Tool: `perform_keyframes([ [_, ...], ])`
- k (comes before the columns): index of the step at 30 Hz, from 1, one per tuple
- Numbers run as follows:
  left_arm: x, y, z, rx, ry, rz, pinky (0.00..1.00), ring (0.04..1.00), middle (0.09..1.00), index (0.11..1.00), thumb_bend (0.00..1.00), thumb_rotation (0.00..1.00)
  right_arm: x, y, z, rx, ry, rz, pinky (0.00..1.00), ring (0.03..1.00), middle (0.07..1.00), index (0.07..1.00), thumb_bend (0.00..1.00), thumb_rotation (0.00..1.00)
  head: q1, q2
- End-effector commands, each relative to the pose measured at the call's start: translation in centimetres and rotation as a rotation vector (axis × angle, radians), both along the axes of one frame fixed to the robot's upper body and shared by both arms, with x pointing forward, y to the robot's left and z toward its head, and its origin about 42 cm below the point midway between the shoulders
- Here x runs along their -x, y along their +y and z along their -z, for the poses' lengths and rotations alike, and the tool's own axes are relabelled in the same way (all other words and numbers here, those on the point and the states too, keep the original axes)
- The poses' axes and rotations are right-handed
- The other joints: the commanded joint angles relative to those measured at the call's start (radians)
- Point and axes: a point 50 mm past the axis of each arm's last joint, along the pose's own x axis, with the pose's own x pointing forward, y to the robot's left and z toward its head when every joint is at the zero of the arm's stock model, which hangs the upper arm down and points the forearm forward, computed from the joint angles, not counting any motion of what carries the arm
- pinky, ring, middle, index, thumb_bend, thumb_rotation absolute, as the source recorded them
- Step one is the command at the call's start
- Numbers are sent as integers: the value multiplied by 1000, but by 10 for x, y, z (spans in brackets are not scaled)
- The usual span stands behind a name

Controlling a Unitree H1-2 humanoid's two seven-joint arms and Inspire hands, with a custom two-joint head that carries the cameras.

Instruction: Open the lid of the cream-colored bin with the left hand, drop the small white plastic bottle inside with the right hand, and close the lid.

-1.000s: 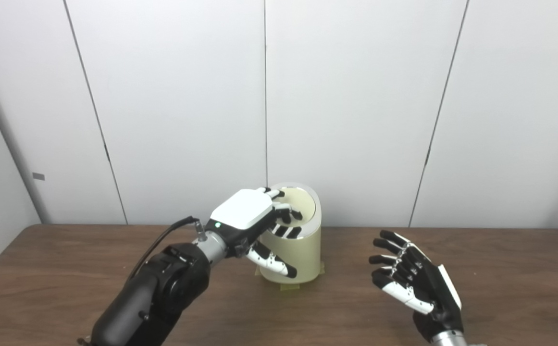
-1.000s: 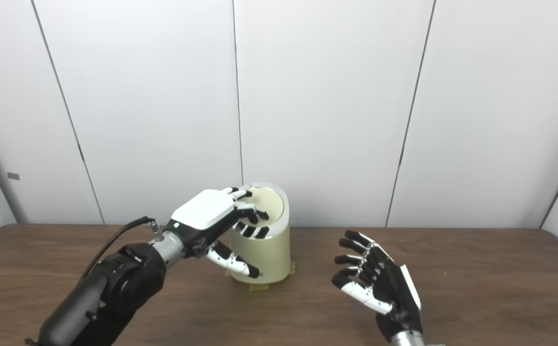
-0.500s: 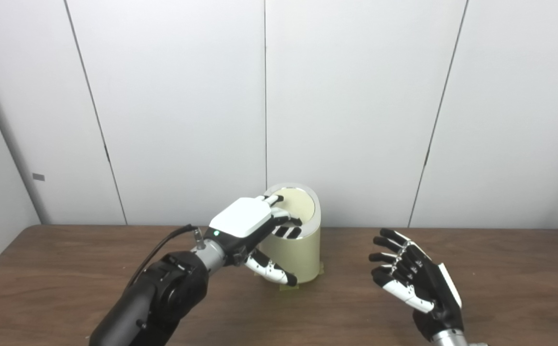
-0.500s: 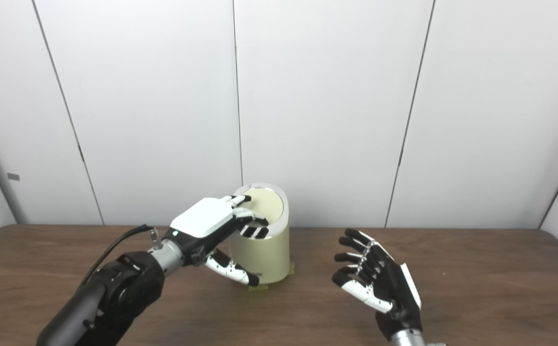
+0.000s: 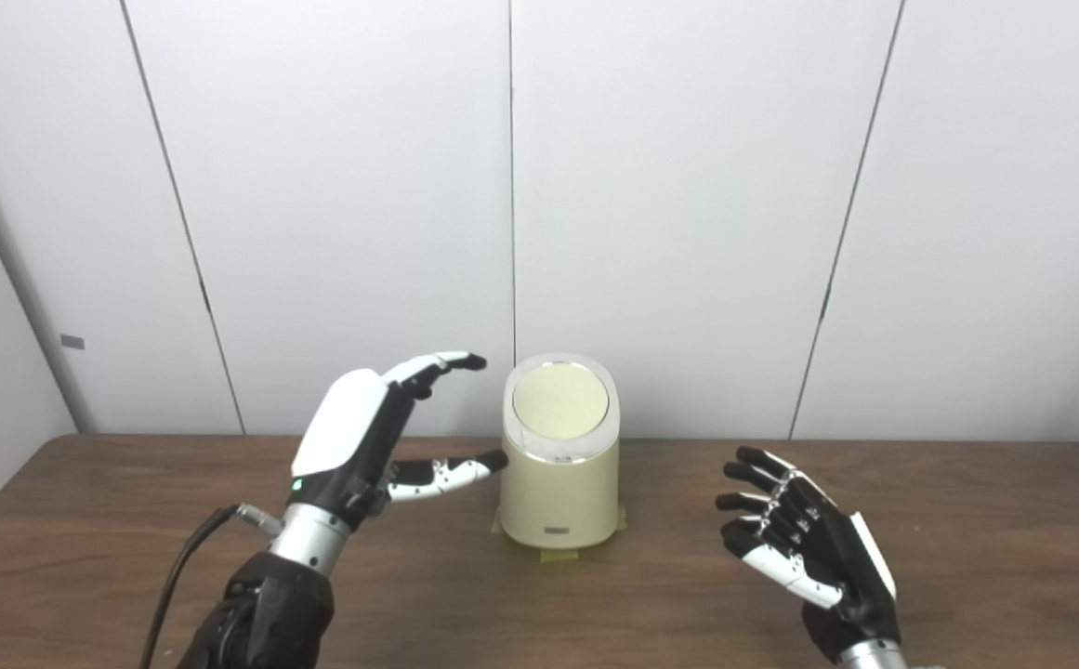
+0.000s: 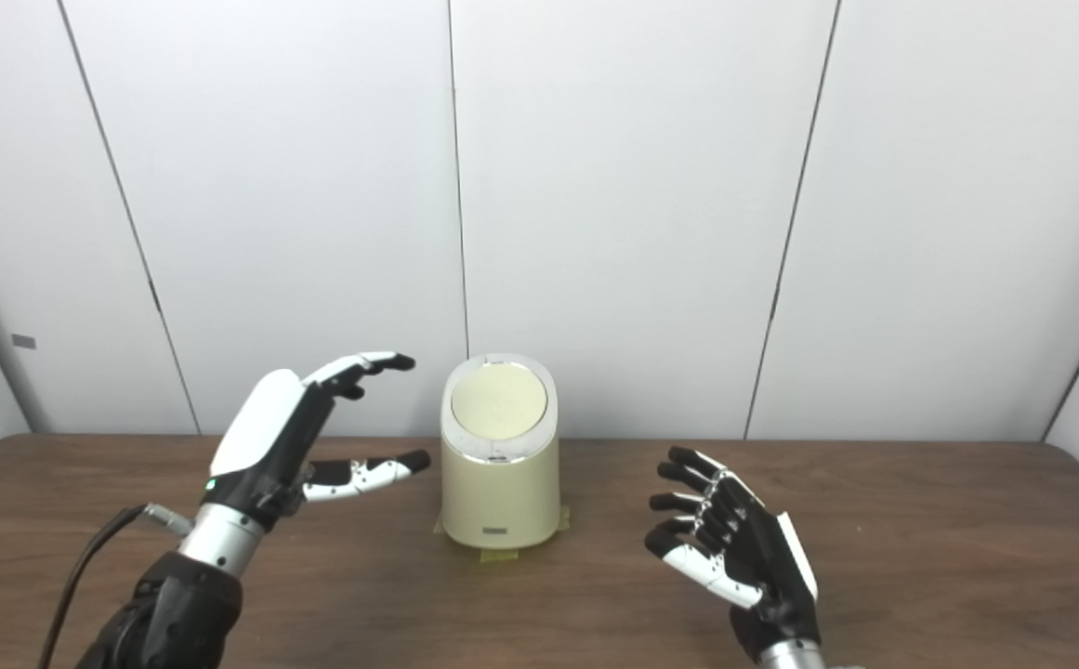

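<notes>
- Cream-colored bin (image 5: 559, 483): upright oval canister on the wooden table (image 5: 967, 520), near the back edge and roughly mid-width; strips of tape at its base.
- Lid (image 5: 559, 405): round cream disc with a shiny rim, tilted toward the cameras, lying flush in the top of the bin, shut.
- Left hand (image 5: 353, 437): raised beside the bin on its left, white back turned up and outward, fingers (image 5: 437, 362) stretched out toward the bin at about lid height, thumb (image 5: 451, 471) pointing at the bin's side and ending just beside the wall; whether the tip touches cannot be told. Released, holding nothing.
- Right hand (image 6: 734, 544): low over the table, to the right of the bin and well apart from it, palm facing the bin, fingers spread and slightly curled. Released, holding nothing.
- White panelled wall (image 5: 688, 186): directly behind the table.
- Black cable (image 6: 84, 567): running from the left wrist down to the bottom edge.
</notes>
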Motion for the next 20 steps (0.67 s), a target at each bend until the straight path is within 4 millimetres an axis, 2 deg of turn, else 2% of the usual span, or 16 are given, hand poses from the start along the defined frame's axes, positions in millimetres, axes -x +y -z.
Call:
perform_keyframes([
  [1,7,1,-10,122,-71,16,695,794,789,791,642,178,-8,-3,-21,6,-83,-7,515,644,749,755,772,306,1,1],
  [3,16,7,1,230,-25,7,633,759,783,786,635,181,-9,-5,-20,6,-84,-5,513,642,746,754,774,301,2,1],
  [6,28,14,22,374,42,-6,616,730,766,777,637,174,-8,-5,-21,13,-92,-1,499,631,742,750,776,298,4,2],
  [14,43,29,69,552,178,28,548,684,743,769,620,222,-6,-5,-21,28,-112,36,479,627,735,743,776,262,7,7],
  [20,41,35,75,578,200,58,530,658,721,752,651,213,-7,-5,-18,29,-111,61,506,668,749,747,784,258,7,5],
])
